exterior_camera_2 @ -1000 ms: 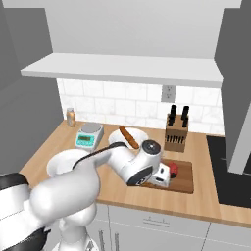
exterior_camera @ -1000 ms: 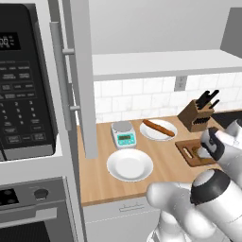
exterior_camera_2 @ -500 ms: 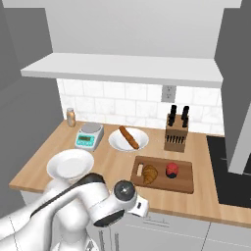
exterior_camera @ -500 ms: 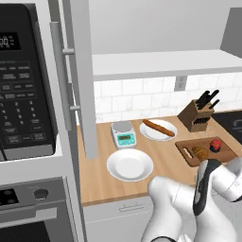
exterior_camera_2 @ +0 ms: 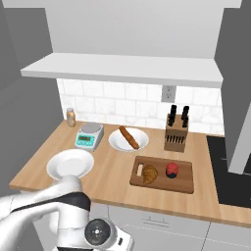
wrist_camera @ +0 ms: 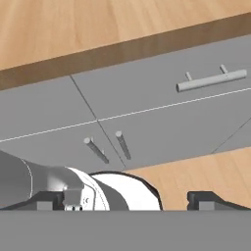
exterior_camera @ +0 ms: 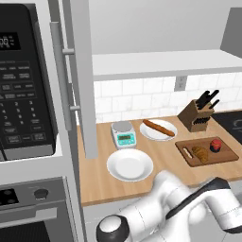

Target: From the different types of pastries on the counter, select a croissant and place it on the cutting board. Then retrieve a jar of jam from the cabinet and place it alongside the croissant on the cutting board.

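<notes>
The dark cutting board (exterior_camera_2: 184, 183) lies on the tan counter (exterior_camera_2: 113, 172) at the right. On it rest the golden croissant (exterior_camera_2: 150, 173) and, just right of it, the small red jar of jam (exterior_camera_2: 172, 169), close together but apart. The left base view has the same board (exterior_camera: 228, 154), croissant (exterior_camera: 200, 153) and jar (exterior_camera: 216, 144). The reddish baguette stick (exterior_camera_2: 129, 138) lies on a white plate (exterior_camera_2: 117, 143). The upper cabinet door (exterior_camera: 80, 80) stands open. My gripper (wrist_camera: 127, 203) hangs low before the grey drawer fronts (wrist_camera: 147, 112), open, its fingertips (wrist_camera: 211, 200) wide apart with nothing held.
An empty white plate (exterior_camera_2: 70, 164), a kitchen scale (exterior_camera_2: 89, 135) and a spice bottle (exterior_camera_2: 71, 117) stand on the left. The knife block (exterior_camera_2: 176, 132) stands behind the board, the stove (exterior_camera_2: 230, 166) at the right. A black microwave (exterior_camera: 26, 90) sits left of the cabinet.
The arm has pulled back from the cutting board and swung down below the counter's front edge. The jam jar stays standing on the board beside the croissant.
</notes>
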### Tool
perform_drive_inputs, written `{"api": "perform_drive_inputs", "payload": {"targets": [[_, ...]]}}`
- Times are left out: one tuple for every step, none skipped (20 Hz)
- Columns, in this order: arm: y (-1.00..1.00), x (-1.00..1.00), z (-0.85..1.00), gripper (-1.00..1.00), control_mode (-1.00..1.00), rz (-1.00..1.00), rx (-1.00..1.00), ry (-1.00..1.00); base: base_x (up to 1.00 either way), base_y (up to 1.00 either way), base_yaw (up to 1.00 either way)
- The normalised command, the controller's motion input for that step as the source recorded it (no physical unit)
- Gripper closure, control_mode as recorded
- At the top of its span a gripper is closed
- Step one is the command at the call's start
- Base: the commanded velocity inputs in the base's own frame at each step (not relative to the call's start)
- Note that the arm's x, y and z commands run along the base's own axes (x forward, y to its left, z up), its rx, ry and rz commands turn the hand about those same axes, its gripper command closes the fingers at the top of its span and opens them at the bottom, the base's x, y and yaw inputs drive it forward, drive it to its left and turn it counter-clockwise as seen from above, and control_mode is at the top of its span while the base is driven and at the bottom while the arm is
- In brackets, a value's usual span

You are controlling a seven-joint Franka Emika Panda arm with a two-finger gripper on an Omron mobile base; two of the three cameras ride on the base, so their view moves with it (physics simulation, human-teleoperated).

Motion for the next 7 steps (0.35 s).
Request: {"api": "perform_drive_inputs", "payload": {"targets": [[0.0,0.0,0.0,-1.0,-1.0,0.0,0.0,0.0,0.0,0.0,0.0],[0.0,0.0,0.0,-1.0,-1.0,0.0,0.0,0.0,0.0,0.0,0.0],[0.0,0.0,0.0,-1.0,-1.0,0.0,0.0,0.0,0.0,0.0,0.0],[0.0,0.0,0.0,-1.0,-1.0,0.0,0.0,0.0,0.0,0.0,0.0],[0.0,0.0,0.0,-1.0,-1.0,0.0,0.0,0.0,0.0,0.0,0.0],[0.0,0.0,0.0,-1.0,-1.0,0.0,0.0,0.0,0.0,0.0,0.0],[0.0,0.0,0.0,-1.0,-1.0,0.0,0.0,0.0,0.0,0.0,0.0]]}}
